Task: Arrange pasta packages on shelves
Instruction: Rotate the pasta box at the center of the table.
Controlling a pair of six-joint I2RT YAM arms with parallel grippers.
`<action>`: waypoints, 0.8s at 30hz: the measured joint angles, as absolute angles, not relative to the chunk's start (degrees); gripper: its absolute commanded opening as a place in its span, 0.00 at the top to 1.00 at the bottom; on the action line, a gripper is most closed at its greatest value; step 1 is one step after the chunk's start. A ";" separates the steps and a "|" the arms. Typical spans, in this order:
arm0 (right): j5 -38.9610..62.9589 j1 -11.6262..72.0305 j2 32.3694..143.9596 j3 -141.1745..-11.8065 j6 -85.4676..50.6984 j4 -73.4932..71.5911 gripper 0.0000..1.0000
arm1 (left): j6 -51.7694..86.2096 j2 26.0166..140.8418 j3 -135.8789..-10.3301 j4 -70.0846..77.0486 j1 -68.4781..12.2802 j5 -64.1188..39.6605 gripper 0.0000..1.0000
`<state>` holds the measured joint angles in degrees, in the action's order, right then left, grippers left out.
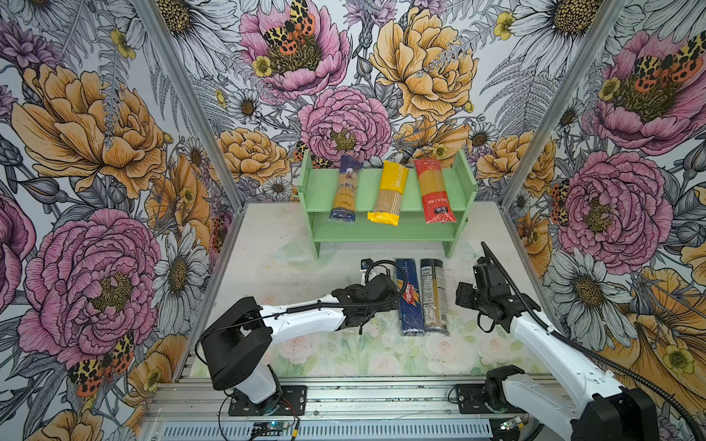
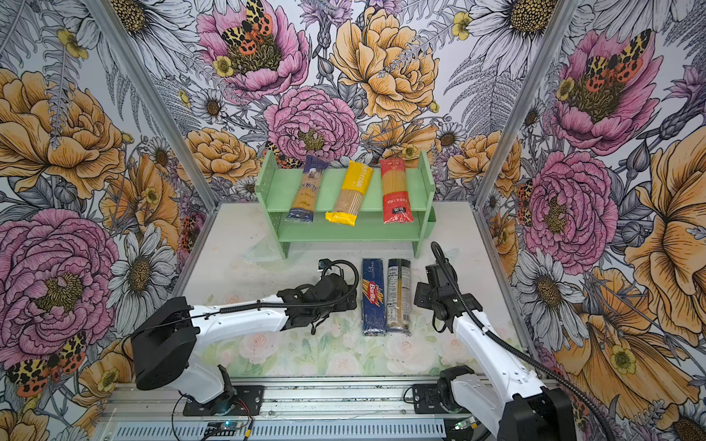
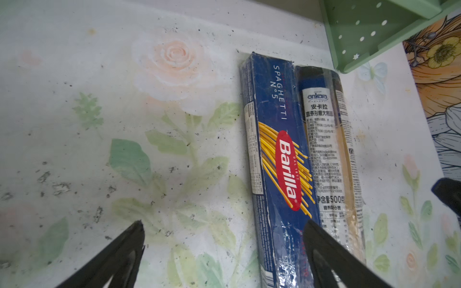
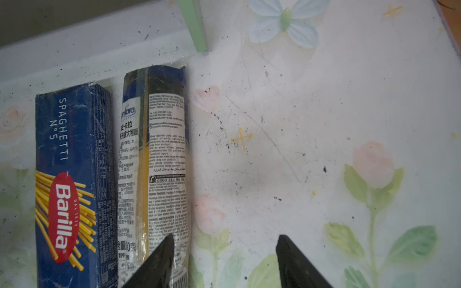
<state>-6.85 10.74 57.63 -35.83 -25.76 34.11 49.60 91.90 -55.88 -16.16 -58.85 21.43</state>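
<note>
Pasta packages [image 2: 353,191] lay split between rack and table. Three rested front to back across the top tier of the pale green shelves [image 1: 367,191]: the blue-ended clear packet [image 1: 345,189] nearest the left panel, the yellow packet [image 1: 389,193] in the middle and slightly askew, and the red packet [image 1: 433,191] toward the right. Each near end hung past the tier's front edge. On the floral table [image 1: 286,244] just in front of the rack, the dark blue Barilla packet [image 1: 409,298] and the clear packet with a white label [image 1: 434,296] lay side by side and touching, both pointing toward the shelves, as both top views showed. The left gripper [image 3: 224,225] hovered low beside the Barilla packet with its fingers spread wide and nothing between them; in the left wrist view one fingertip [image 3: 309,225] overlapped the seam between the two packets. The right gripper [image 4: 224,237] sat on the far side of the pair, its fingers parted at a middling width and holding nothing. One fingertip [image 4: 169,240] overlapped the labelled packet's edge, though contact could not be told.
</note>
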 measured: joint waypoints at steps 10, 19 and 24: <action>-5.74 8.08 58.63 -36.36 -24.32 33.32 0.30 | 51.11 99.81 -62.06 -16.08 -61.28 21.69 0.01; -4.21 7.25 59.81 -39.81 -24.10 31.83 0.30 | 53.04 107.50 -68.66 -16.34 -63.81 21.91 0.01; -3.75 7.03 59.68 -39.81 -24.14 31.83 0.30 | 55.37 111.09 -70.19 -18.37 -65.54 22.09 0.01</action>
